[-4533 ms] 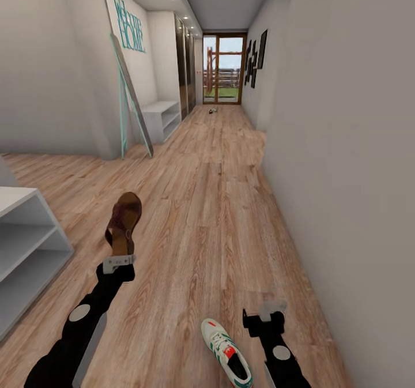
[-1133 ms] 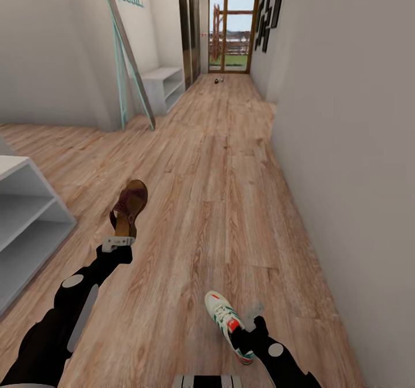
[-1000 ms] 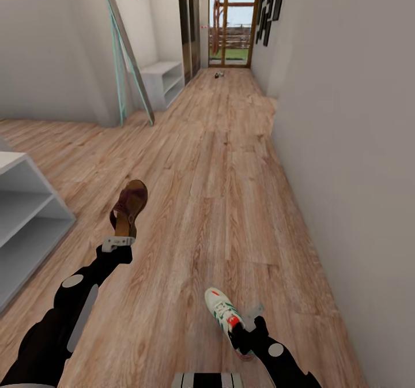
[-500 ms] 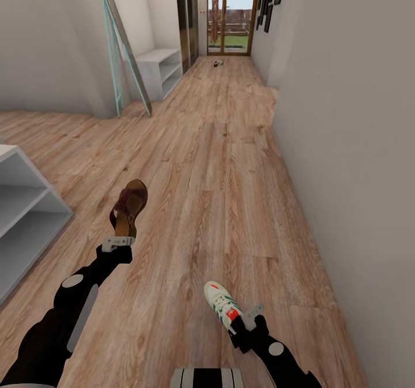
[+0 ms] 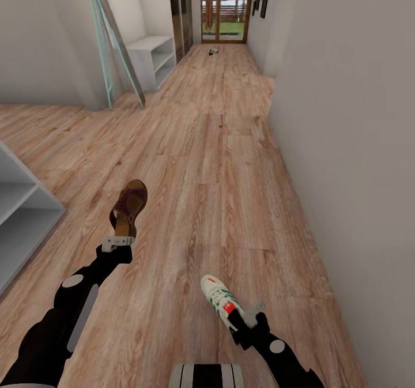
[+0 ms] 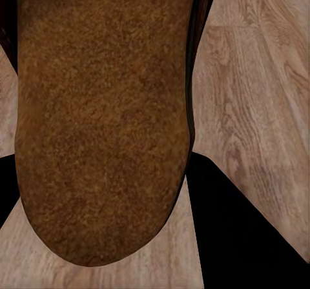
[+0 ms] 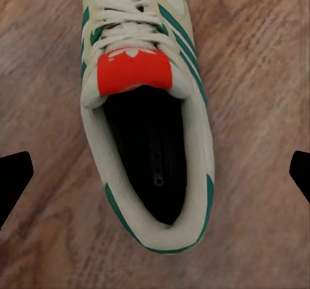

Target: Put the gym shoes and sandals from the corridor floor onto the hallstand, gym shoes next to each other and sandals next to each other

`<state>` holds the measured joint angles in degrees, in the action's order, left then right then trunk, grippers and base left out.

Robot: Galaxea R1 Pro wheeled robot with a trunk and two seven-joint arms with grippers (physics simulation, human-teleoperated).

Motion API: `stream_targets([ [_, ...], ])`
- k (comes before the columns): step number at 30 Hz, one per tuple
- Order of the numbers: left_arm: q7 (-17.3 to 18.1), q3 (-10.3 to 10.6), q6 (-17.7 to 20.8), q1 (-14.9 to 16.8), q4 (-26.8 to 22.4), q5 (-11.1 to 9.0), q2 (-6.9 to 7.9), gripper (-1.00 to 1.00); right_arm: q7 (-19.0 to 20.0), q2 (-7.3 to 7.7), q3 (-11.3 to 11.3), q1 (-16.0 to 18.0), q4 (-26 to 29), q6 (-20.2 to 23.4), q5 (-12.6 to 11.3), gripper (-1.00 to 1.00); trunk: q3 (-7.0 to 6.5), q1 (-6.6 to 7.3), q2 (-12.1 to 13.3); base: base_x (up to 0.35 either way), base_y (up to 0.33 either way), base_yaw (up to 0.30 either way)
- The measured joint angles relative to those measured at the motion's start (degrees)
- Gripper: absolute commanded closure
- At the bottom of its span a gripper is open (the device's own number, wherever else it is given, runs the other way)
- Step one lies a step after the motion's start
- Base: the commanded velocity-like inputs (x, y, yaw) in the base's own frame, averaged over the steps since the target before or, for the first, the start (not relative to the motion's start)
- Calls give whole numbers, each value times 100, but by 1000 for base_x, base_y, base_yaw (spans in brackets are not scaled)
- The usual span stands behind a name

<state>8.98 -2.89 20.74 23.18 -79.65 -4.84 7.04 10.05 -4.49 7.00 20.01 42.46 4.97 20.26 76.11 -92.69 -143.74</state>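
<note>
My left gripper [image 5: 118,241] is shut on the heel end of a brown sandal [image 5: 129,202], which stands up above the corridor floor [image 5: 219,163]. The left wrist view looks at the sandal's [image 6: 103,121] brown sole from close up. One white gym shoe [image 5: 218,298] with green stripes and a red tab lies on the floor at the lower middle. My right gripper [image 5: 245,317] hangs open over its heel end. In the right wrist view the gym shoe [image 7: 145,108] lies between the two dark fingertips [image 7: 13,178], which stand wide apart. The hallstand's [image 5: 17,203] pale grey shelves show at the left edge.
A grey wall [image 5: 346,146] runs close along the right. A mirror [image 5: 112,42] leans on the left wall beside a small white shelf unit [image 5: 151,59]. Small objects [image 5: 213,51] lie far down the corridor near the glass door.
The view has tilted down and shifted. My right gripper, earlier beside the gym shoe, has come in over its heel. The left arm still holds the sandal as before.
</note>
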Motion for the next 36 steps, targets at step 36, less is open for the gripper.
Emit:
stream_targets([
  [36, 15, -1, 8, 0, 1, 9, 8, 100, -36, -6, 0, 2, 814, 17, 19, -100, 407, -42, -21, 0, 0, -1],
])
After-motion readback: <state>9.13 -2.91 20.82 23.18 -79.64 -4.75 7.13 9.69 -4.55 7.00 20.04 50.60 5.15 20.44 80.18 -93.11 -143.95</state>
